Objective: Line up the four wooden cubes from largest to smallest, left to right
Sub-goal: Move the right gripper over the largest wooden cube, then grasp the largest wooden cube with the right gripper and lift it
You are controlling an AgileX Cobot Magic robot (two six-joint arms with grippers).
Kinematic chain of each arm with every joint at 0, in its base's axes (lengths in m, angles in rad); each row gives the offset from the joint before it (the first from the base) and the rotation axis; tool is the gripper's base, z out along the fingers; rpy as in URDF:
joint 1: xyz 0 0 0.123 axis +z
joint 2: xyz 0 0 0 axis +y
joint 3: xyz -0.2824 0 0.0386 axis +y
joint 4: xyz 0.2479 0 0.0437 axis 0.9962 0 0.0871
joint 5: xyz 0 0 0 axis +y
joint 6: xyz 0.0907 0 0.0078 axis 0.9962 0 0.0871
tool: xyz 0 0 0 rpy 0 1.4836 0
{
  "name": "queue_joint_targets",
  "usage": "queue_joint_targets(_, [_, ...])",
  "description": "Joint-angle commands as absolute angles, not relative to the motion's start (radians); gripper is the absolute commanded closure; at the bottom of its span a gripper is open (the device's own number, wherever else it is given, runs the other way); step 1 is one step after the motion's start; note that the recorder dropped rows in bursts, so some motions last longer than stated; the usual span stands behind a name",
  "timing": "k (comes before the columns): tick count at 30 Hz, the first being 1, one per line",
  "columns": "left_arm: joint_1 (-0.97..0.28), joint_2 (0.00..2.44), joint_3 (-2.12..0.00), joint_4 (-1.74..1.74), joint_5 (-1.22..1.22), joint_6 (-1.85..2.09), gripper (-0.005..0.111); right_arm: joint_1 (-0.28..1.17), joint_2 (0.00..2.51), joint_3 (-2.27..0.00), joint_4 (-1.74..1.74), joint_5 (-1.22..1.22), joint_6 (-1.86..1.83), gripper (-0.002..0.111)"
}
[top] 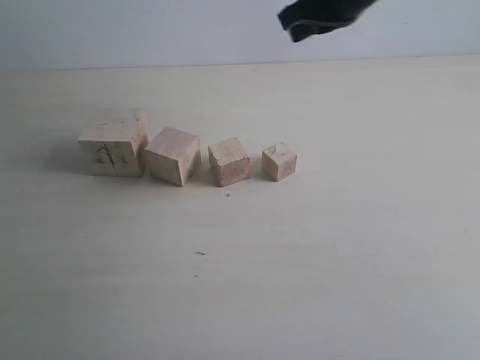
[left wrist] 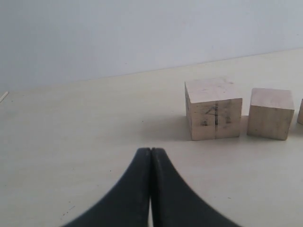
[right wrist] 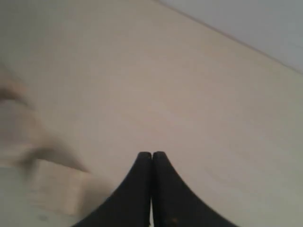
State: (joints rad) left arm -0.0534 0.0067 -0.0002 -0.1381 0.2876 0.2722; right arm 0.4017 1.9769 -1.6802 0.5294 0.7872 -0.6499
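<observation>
Four pale-wood cubes stand in a row on the table. The largest cube [top: 111, 144] [left wrist: 213, 109], with dark scribbles on its front face, is at the left end. To its right come the second cube [top: 173, 155] [left wrist: 270, 114], the third cube [top: 229, 161] and the smallest cube [top: 279, 162]. My left gripper [left wrist: 151, 150] is shut and empty, high over the table short of the largest cube. My right gripper [right wrist: 152, 154] is shut and empty, seen high at the top of the exterior view [top: 322, 16]. Blurred cubes [right wrist: 52, 189] show beside it.
The pale table [top: 337, 262] runs back to a plain light wall [top: 150, 30]. Small dark specks [top: 200, 253] mark the tabletop in front of the row.
</observation>
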Motion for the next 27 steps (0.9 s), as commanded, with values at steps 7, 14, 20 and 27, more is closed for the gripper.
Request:
queue_joint_targets(7, [-0.051, 0.0, 0.0, -0.14, 0.282, 0.272, 0.107, 0.672, 2.263, -2.034, 0.664, 0.899, -0.888, 0.108])
queue_joint_targets(14, [-0.051, 0.0, 0.0, -0.14, 0.284, 0.272, 0.107, 0.807, 2.357, -2.092, 0.426, 0.68, -0.692, 0.076])
queue_joint_targets(20, [-0.051, 0.0, 0.0, -0.14, 0.284, 0.272, 0.107, 0.841, 2.369, -2.092, 0.308, 0.669, -0.536, 0.024])
queue_joint_targets(27, [-0.051, 0.0, 0.0, -0.14, 0.284, 0.272, 0.107, 0.843, 2.391, -2.092, 0.447, 0.671, -0.733, 0.003])
